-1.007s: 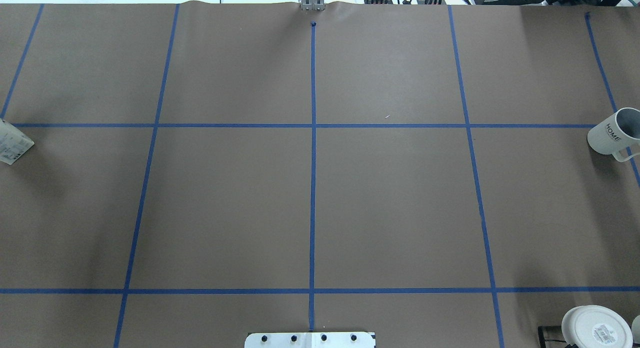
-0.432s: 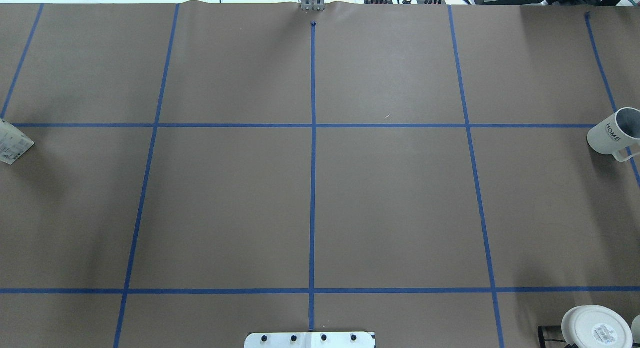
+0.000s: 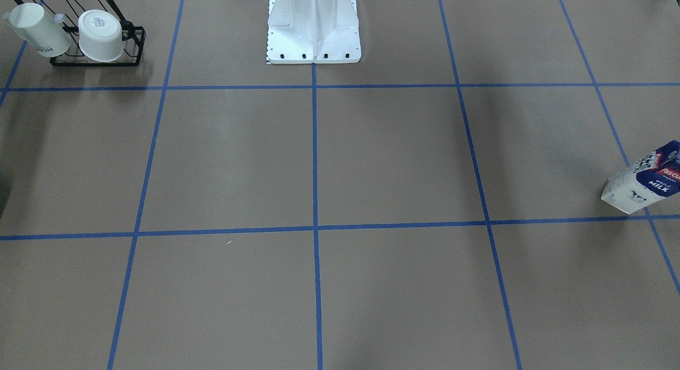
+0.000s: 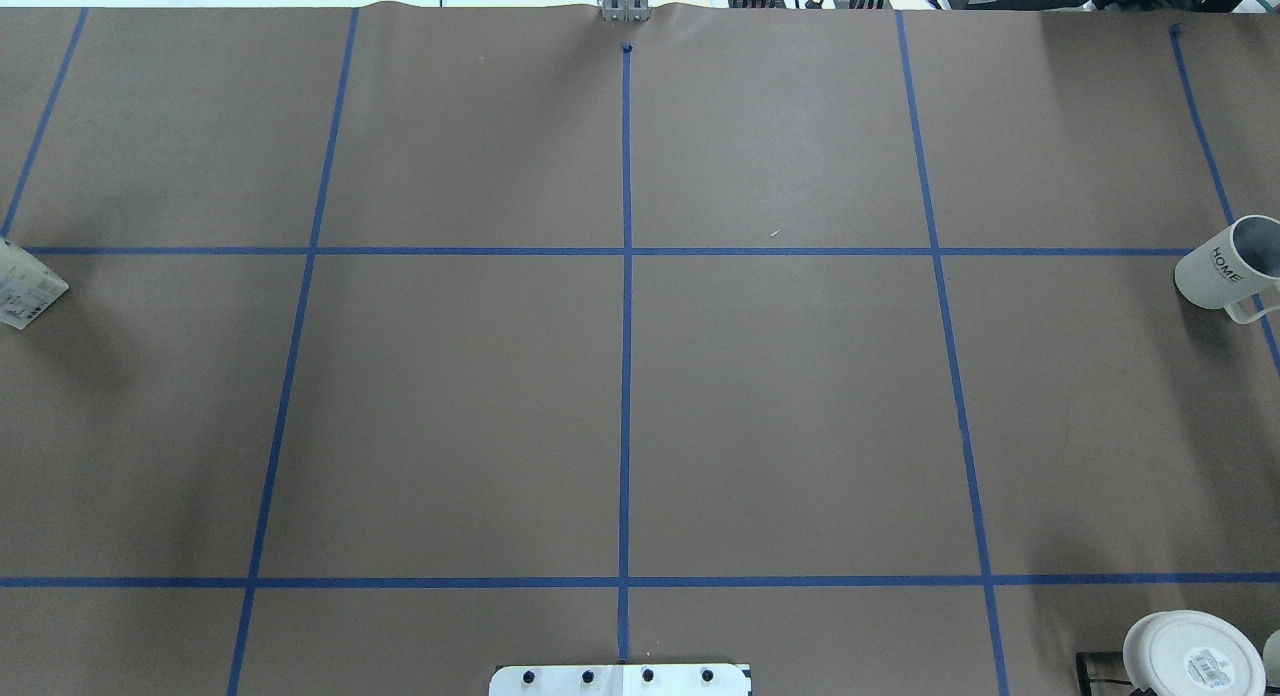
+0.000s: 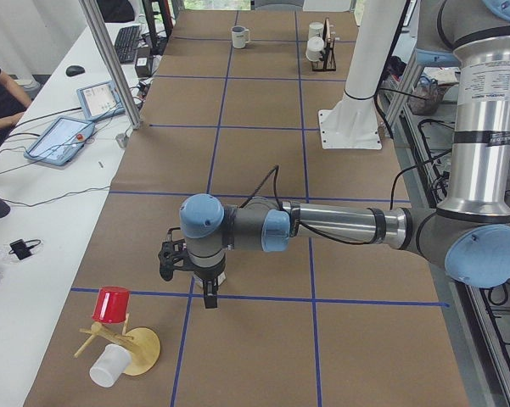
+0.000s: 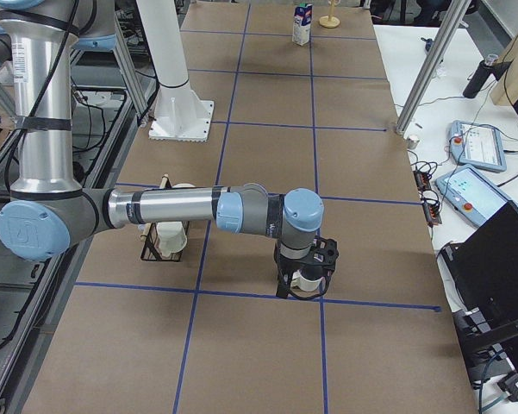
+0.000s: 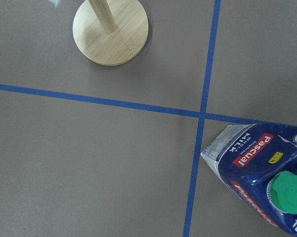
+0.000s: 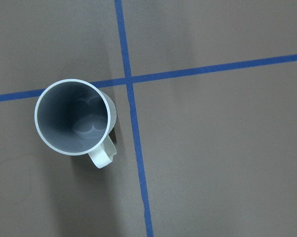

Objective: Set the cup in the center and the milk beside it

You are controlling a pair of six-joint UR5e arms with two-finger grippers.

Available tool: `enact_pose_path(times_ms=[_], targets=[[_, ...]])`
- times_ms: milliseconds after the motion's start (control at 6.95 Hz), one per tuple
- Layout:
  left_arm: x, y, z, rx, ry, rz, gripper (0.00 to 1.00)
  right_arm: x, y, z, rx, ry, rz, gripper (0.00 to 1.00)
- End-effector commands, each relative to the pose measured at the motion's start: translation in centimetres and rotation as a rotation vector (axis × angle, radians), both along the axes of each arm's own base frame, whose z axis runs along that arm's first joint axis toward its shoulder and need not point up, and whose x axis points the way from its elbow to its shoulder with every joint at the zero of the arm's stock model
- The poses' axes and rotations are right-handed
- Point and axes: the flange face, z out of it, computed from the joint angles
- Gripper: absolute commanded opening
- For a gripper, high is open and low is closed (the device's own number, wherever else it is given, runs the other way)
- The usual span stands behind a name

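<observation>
Cup and milk standing well apart, on opposite sides of the white robot base (image 3: 313, 30).
The cup (image 8: 73, 118) stands upright far to the base's right, beneath the right gripper (image 6: 306, 272). The milk (image 7: 257, 170) stands far to its left, near the left gripper (image 5: 191, 284). Both grippers are spread wide open.

Brown paper-covered table (image 4: 800, 426), blue tape grid (image 4: 626, 376); white side bench (image 5: 34, 314).

Milk carton (image 7: 254, 165) stands by the tape crossing (image 7: 202, 114).
</observation>
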Motion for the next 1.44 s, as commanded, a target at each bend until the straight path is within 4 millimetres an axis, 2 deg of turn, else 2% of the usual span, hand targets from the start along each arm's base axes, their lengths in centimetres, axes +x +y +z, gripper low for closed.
enact_pose_path(times_ms=[0,432,575,863,1007,1151,1295], targets=[[0.0,-0.2,-0.8,0.024,-0.002,0.001,0.99,-0.1,-0.4,0.9,0.012,0.015,0.001,1.0],[0.2,-1.9,-1.5,0.075,-0.005,0.01,0.99,-0.1,0.4,4.2,0.057,0.011,0.0,1.0],[0.4,-2.3,-0.5,0.051,-0.004,-0.002,0.99,-0.2,-0.4,3.9,0.103,0.014,-0.001,1.0],[0.4,-2.5,-0.6,0.007,0.008,-0.079,0.99,-1.0,-3.0,2.3,0.152,-0.021,-0.019,1.0],[0.4,-2.4,-0.5,0.009,0.013,-0.076,0.99,-2.3,-3.2,2.0,0.157,-0.067,-0.041,1.0],[0.4,-2.5,-1.2,0.028,0.017,-0.08,0.99,-3.9,-3.5,2.6,0.193,-0.074,-0.07,1.0],[0.3,-2.6,-1.5,0.033,0.015,-0.08,0.99,-5.1,-4.7,3.0,0.249,-0.08,-0.089,1.0]])
